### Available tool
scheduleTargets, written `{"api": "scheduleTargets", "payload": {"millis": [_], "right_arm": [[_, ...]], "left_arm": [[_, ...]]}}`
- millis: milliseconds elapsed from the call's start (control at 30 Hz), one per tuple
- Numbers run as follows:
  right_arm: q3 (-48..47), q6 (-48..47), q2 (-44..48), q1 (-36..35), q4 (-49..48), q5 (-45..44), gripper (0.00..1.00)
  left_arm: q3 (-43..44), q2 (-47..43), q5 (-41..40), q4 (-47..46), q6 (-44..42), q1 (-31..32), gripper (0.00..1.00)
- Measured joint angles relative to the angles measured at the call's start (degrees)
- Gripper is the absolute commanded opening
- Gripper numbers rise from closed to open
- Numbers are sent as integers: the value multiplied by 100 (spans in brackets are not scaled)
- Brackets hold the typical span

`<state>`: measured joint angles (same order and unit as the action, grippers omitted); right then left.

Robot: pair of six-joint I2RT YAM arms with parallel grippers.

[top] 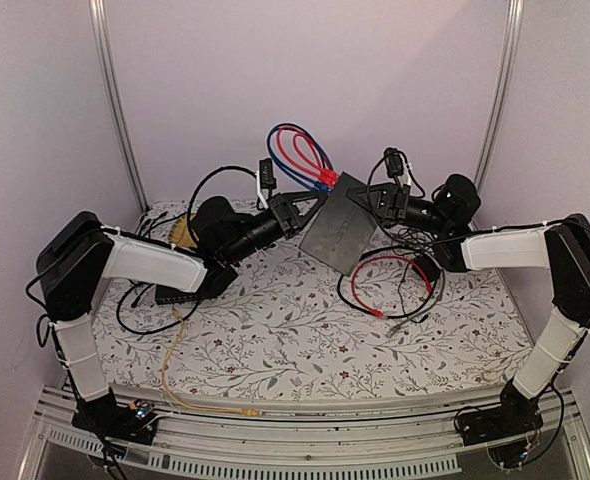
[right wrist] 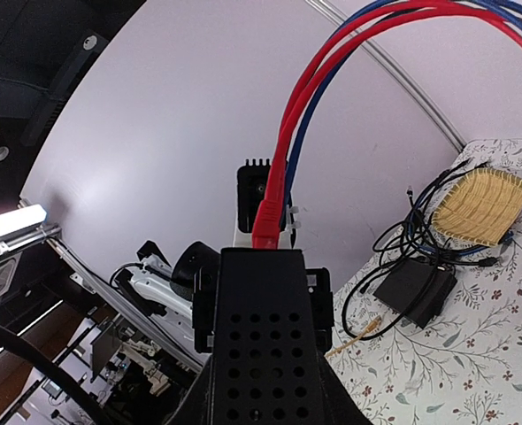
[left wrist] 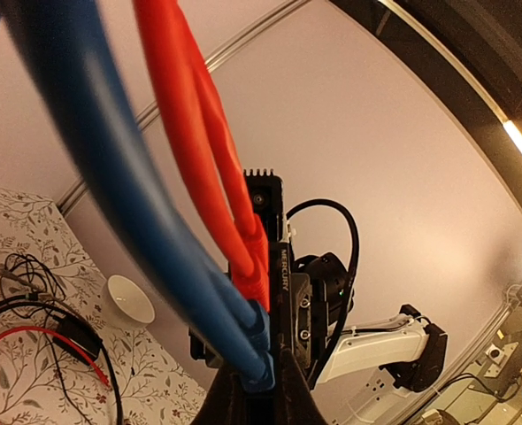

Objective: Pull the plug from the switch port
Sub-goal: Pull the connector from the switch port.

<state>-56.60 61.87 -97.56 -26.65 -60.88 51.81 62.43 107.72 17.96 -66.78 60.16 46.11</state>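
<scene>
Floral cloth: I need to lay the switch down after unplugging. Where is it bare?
Bare: cloth at centre front, between the yellow cable and the red cable loop. Crowded: the dark box at left, black wires right of the held switch.

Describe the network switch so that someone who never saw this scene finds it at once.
At the far middle of the flowered table, the switch, a flat black box, is held tilted. Red cables and blue cables loop from its edge; the dark box at the left lies flat with a yellow cable.
</scene>
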Motion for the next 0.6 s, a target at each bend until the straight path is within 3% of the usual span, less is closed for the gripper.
{"api": "scheduleTargets", "payload": {"millis": [600], "right_arm": [[0,2,13,-44,83,52,1]], "left_arm": [[-225,216,-234,-802,715,15,0]]}}
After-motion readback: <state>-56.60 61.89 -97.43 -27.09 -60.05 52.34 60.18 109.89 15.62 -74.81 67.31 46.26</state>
